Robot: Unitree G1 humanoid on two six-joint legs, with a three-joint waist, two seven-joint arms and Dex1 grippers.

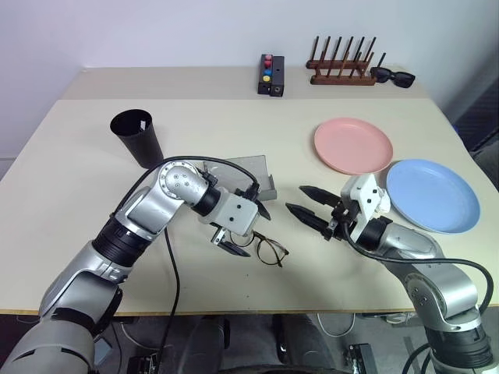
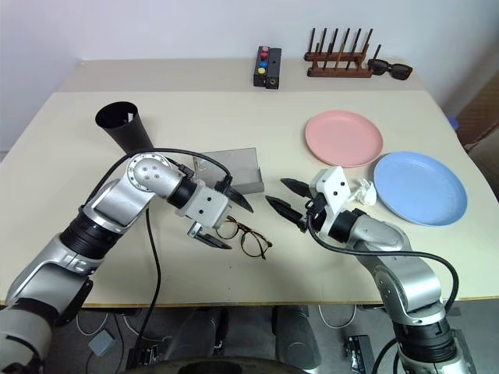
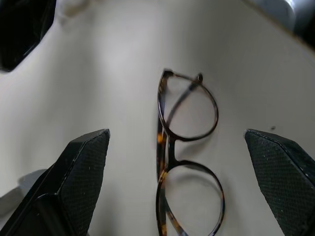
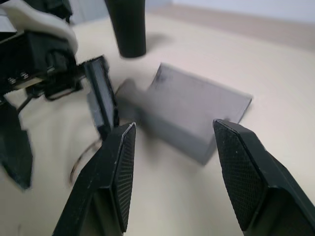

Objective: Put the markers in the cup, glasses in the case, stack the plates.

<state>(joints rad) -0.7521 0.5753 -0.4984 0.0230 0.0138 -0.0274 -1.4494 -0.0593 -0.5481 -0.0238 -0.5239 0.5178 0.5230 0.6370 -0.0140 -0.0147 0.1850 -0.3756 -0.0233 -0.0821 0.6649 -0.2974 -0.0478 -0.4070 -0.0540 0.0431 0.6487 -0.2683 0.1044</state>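
Glasses [image 3: 184,162] lie flat on the table [image 1: 70,187] just in front of the case [image 1: 257,181], lenses side by side, nothing gripping them. Case sits open, so it reads as ready to receive them. Left gripper [image 1: 243,227] hangs right over the glasses, tilted well off straight down, its two fingers [image 3: 78,172] spread wide either side of the frame and clear of it, holding nothing. Looks lined up for a pick. Right gripper [image 1: 312,206] is to the right of the case, level and aimed at it, about half open, empty, possibly there to steady the case. Cup [image 1: 137,137] stands well left of the case; pink plate [image 1: 352,145] and blue plate [image 1: 433,195] lie unstacked to the right.
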